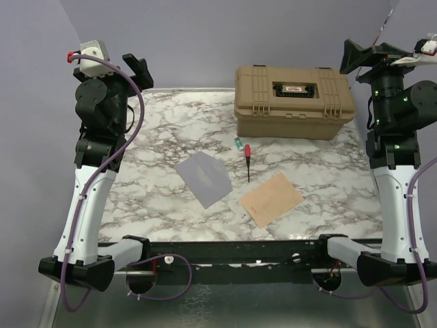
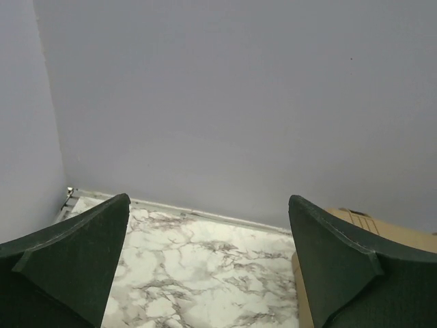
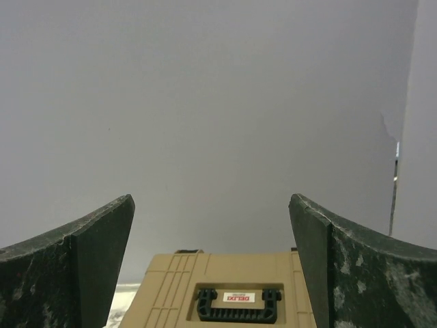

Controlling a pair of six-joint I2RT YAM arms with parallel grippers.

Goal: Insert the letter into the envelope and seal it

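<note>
Letter (image 1: pixel 272 199): thin tan sheet; lay flat on table (image 1: pixel 157 137), right of grey envelope (image 1: pixel 203 178), apart; judged light, limp, slippery; best pinched at an edge. Left pincer (image 2: pixel 208 199) and right pincer (image 3: pixel 212 198) gaped wide, empty.

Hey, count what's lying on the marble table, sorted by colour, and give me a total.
Tan: 2, the case and the letter
Grey: 1, the envelope
Red-handled: 1, the screwdriver
Green: 1, a small item
Total: 5
A tiny pale speck by the letter is too small to count.
</note>
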